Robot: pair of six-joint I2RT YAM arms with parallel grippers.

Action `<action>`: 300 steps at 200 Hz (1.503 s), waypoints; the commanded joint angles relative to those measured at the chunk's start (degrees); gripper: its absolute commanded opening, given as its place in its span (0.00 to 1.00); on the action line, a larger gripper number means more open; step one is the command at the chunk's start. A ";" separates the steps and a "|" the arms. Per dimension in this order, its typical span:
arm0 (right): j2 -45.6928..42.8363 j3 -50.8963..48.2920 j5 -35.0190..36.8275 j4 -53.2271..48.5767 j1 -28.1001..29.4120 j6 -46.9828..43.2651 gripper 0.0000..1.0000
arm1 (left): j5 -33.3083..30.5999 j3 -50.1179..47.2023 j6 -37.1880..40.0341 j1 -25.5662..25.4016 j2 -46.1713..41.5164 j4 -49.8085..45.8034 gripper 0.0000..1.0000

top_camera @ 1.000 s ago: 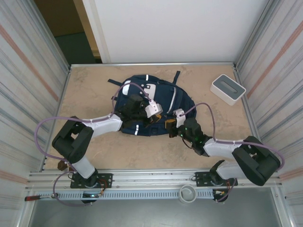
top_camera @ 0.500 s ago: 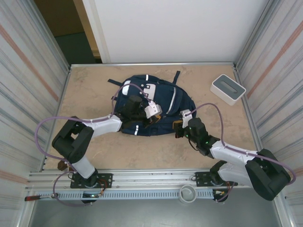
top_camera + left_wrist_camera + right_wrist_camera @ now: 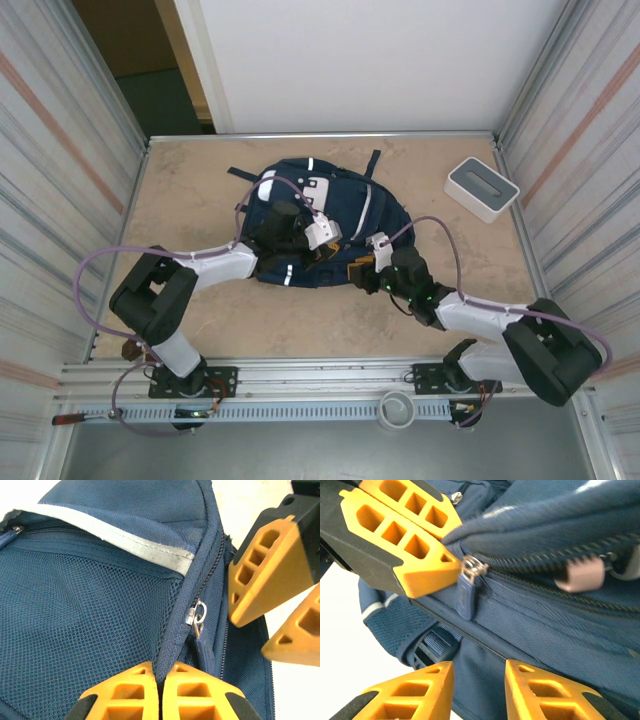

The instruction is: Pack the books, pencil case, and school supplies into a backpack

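Surroundings: beige tabletop (image 3: 200,190) boxed in by corrugated metal walls (image 3: 60,150), with a white panel (image 3: 380,60) behind.
Backpack: the navy backpack (image 3: 300,200) lies flat mid-table, ahead of both arm bases. Its pale stripe (image 3: 145,545) and mesh pocket (image 3: 85,620) face the left wrist camera.
Left gripper: the left gripper (image 3: 159,675) is pressed together on a raised navy seam (image 3: 175,625) of the backpack, and the ridge runs straight down into the closed jaws.
Zip pull: the zip pull (image 3: 200,625), a silver slider with a navy tab, hangs just right of that seam, beside the left fingers and not pinched by them.
Right gripper: the right gripper (image 3: 479,667) has its fingers a little apart with nothing between them. The tab hangs just above the gap, right at the tip of the left gripper's orange finger.
Backpack contents: the zip mouth is parted in the right wrist view. A blurred pinkish shape (image 3: 580,575) sits at the opening, too soft to identify.
Box: the white box with grey top (image 3: 481,187) stands near the far right corner, apart from the backpack.
Left arm: the left arm (image 3: 215,262) has its elbow out to the left, forearm running right onto the pack's near half.
Right arm: the right arm (image 3: 475,315) is folded low, forearm running left to the pack's near right edge, so the two grippers sit just beside each other.
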 commanded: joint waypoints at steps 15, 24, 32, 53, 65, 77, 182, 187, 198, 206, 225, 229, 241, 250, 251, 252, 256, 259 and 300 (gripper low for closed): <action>5.50 3.40 -2.17 8.16 0.73 0.65 0.32 | 1.41 0.66 0.15 0.26 -1.36 0.63 0.00; 6.52 3.68 -1.67 9.03 0.96 0.83 0.32 | 1.44 0.75 0.25 0.30 -1.46 0.32 0.00; 7.24 3.84 -0.73 9.69 1.18 0.98 0.31 | 1.55 0.85 0.33 0.20 -1.44 0.15 0.00; 8.71 3.59 3.29 11.70 1.43 2.13 0.30 | 1.63 0.78 0.34 0.22 -1.46 0.14 0.00; 9.16 3.07 5.41 12.88 1.48 2.49 0.30 | 1.80 0.72 0.40 0.20 -1.51 0.14 0.00; 9.56 2.90 5.96 14.37 1.44 2.39 0.30 | 1.90 0.78 0.40 0.14 -1.42 0.14 0.00; 11.60 2.28 5.70 21.57 1.51 1.90 0.18 | 1.98 0.65 0.34 -0.02 -0.72 0.13 0.00; 11.73 2.13 6.04 21.60 1.49 1.90 0.17 | 1.99 0.64 0.39 0.02 -0.72 0.16 0.00; 11.94 2.07 6.57 21.73 1.49 1.95 0.14 | 1.98 0.59 0.42 0.02 -0.72 0.14 0.00; 11.98 1.96 6.80 21.94 1.49 1.99 0.11 | 2.00 0.62 0.36 0.05 -0.65 0.15 0.00; 12.10 1.75 7.31 21.95 1.50 1.90 0.06 | 2.10 0.76 0.32 -0.01 -0.56 0.05 0.00; 12.07 1.57 7.51 21.98 1.49 1.90 0.05 | 2.14 0.76 0.30 -0.02 -0.59 0.05 0.00; 12.03 1.13 8.30 21.95 1.54 1.90 0.01 | 2.07 0.78 0.26 0.01 -0.63 -0.01 0.00; 11.80 0.68 9.04 21.80 1.49 2.07 0.00 | 1.86 0.80 0.31 -0.03 -0.63 -0.12 0.00; 11.75 0.65 9.15 21.75 1.53 2.12 0.00 | 1.84 0.76 0.32 0.01 -0.67 -0.12 0.00; 11.68 0.59 9.25 21.67 1.51 2.14 0.00 | 1.82 0.74 0.33 -0.01 -0.69 -0.12 0.00; 11.59 0.33 9.54 21.53 1.49 2.24 0.00 | 1.81 0.64 0.42 0.05 -0.74 -0.19 0.00; 11.41 0.16 9.72 21.39 1.49 2.33 0.00 | 1.62 0.63 0.43 0.02 -0.86 -0.13 0.00; 9.81 -1.30 7.17 20.72 1.43 3.21 0.00 | 1.24 0.19 0.27 0.03 -1.16 0.18 0.00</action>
